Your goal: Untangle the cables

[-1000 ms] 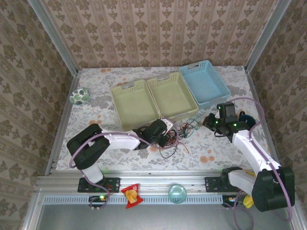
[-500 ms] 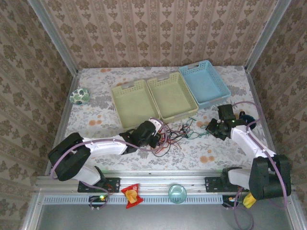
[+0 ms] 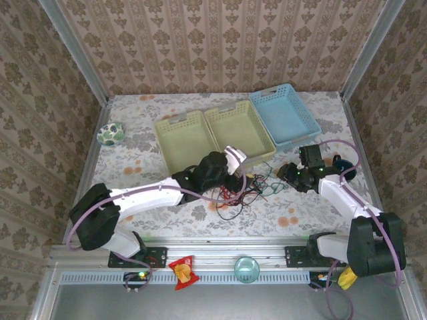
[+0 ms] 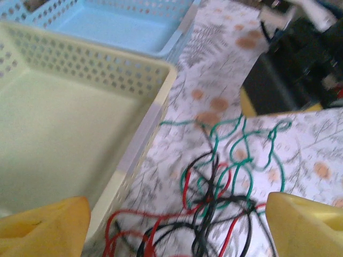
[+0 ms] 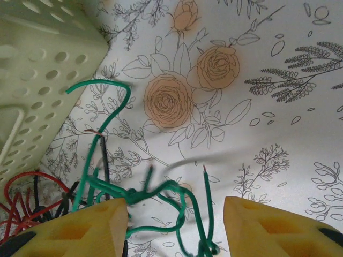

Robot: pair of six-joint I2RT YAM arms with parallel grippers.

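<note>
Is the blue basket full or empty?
Empty. The blue basket has a bare floor with nothing lying in it.

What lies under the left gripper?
Under the open left gripper, the red, black and green cables lie tangled on the cloth, beside a green basket. Its yellow fingers cover the near edge of the tangle.

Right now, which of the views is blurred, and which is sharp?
Left wrist: soft all over, the cables and the yellow basket are smeared. Right wrist: the print on the table is sharp, but the green cable blurs near the jaws. Top external: even light, no glare, fairly sharp.
</note>
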